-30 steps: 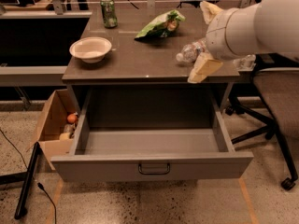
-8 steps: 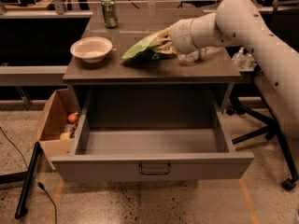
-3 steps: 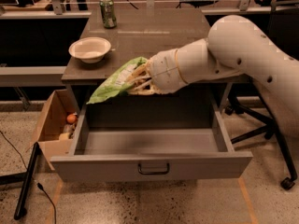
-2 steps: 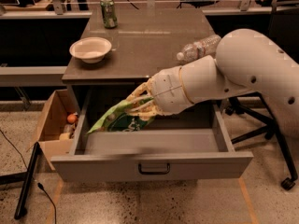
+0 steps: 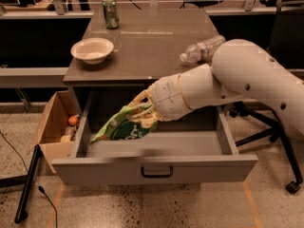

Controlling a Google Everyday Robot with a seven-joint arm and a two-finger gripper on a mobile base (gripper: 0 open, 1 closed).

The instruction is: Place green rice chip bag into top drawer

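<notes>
Camera view: gripper, frame centre, grips green rice chip bag inside the pulled-out top drawer. Bag tip near drawer's left wall; open room twd right wall, behind front edge.

Place: office or lab workroom.
Floor: speckled terrazzo with orange tape lines.
Furniture: grey desk with its metal top drawer pulled open; wheeled office chair at right; more desks behind.
Clutter: cardboard box on the floor beside the desk.
Gripper: over the open drawer, clamped on the green rice chip bag.
</notes>
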